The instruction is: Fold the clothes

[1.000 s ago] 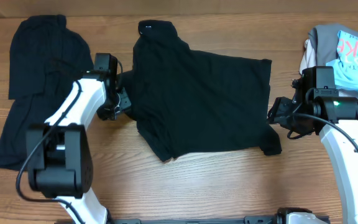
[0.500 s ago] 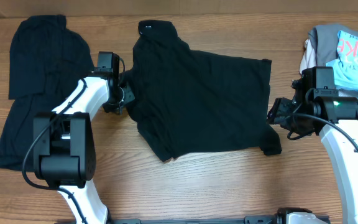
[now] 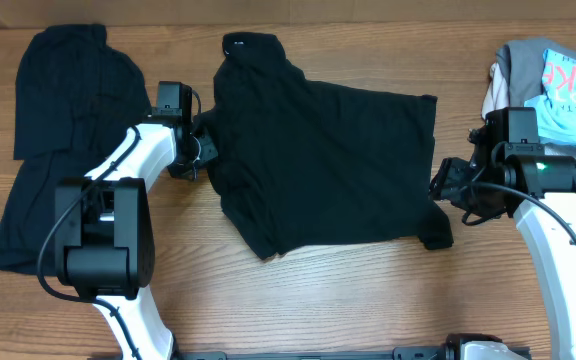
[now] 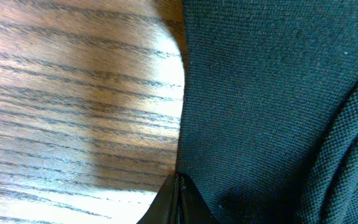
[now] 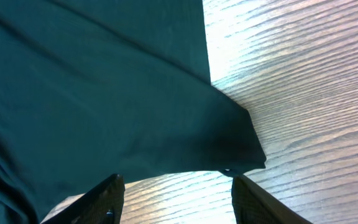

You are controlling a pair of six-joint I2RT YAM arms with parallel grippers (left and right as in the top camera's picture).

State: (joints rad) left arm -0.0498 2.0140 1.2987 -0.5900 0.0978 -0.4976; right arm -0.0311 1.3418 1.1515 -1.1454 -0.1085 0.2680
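A black garment (image 3: 318,160) lies spread on the middle of the wooden table, its collar at the far left. My left gripper (image 3: 206,150) is at the garment's left edge. In the left wrist view the gripper (image 4: 179,180) is shut, its tips pinched right on the hem of the black fabric (image 4: 260,93). My right gripper (image 3: 438,185) sits at the garment's right lower corner. It is open (image 5: 176,186), with bare wood between its fingers (image 5: 107,199), and the fabric's corner (image 5: 247,146) lies just ahead of the tips.
Another black garment (image 3: 58,140) lies crumpled at the far left of the table. A pale pile of beige, grey and light-blue printed clothes (image 3: 558,85) sits at the back right, close behind the right arm.
The left gripper slid a little toward the garment's left edge and went from open to shut on the hem. The right arm and the garment stayed put.
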